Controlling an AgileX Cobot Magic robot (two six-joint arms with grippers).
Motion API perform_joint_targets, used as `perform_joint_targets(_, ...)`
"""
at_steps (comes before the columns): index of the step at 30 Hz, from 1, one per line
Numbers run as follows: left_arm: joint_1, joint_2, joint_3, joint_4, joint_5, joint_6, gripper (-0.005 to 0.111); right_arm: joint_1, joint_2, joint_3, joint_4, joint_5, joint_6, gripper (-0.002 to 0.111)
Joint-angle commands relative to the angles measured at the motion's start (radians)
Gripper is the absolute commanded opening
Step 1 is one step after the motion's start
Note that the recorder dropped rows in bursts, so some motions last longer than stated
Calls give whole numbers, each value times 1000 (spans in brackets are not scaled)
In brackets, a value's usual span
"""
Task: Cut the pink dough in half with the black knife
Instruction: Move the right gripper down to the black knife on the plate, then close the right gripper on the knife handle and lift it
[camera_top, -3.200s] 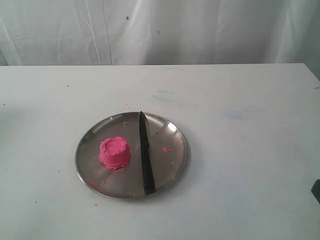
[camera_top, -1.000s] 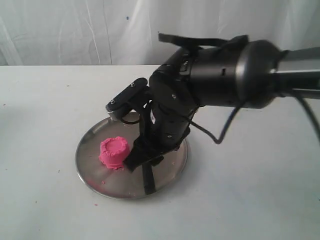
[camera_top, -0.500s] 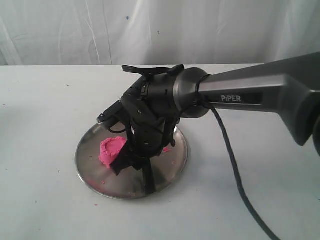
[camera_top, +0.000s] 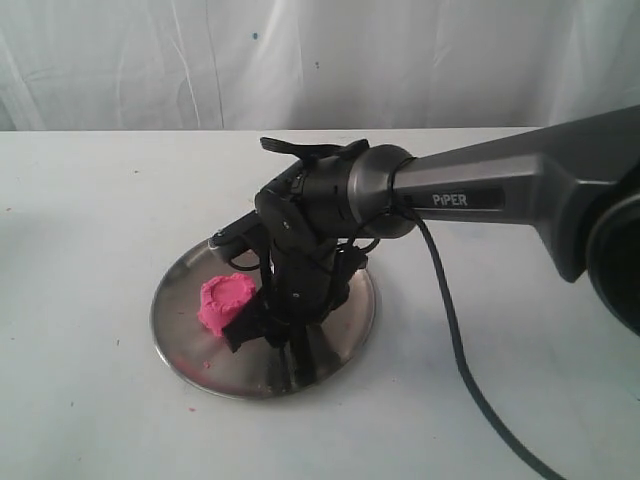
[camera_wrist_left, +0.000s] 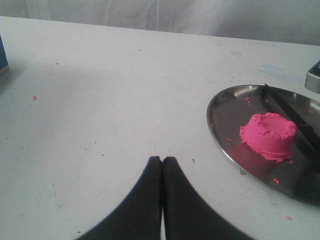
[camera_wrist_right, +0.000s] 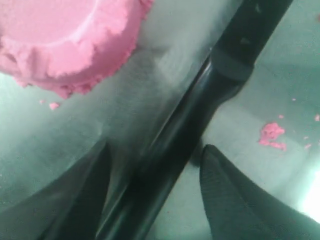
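My right tool (camera_wrist_right: 152, 159) is open wide and holds nothing. It is low over the plate (camera_top: 165, 320), with its two fingers (camera_wrist_right: 225, 200) on either side of the knife (camera_wrist_right: 197, 112). My left tool (camera_wrist_left: 161, 162) is shut tight and empty, away over the counter (camera_wrist_left: 100, 100).

The knife lies flat on the plate, just beside the dough (camera_top: 228, 300) and not touching it. The dough sits whole on the left part of the plate.

I think the grab could go wrong. The knife is thin and the plate is smooth, so my fingers might slip off it or push it into the dough. If I press too low, the plate could skid. If I grab it crooked, the knife may twist and cut off-center.
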Motion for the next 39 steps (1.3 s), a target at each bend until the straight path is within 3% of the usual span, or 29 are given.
perform_joint_targets(1, -3, -5, 4, -3, -3, 1, 0, -10, 23, -6, 38, 11, -16, 45)
perform_joint_targets(13, -3, -5, 4, -3, -3, 1, 0, -48, -3, -6, 50, 13, 56, 9)
perform_joint_targets(28, -3, -5, 4, -3, -3, 1, 0, -70, -169, -8, -90, 36, 54, 0)
perform_joint_targets(39, -3, -5, 4, -3, -3, 1, 0, -70, -359, 17, 131, 209, -282, 0)
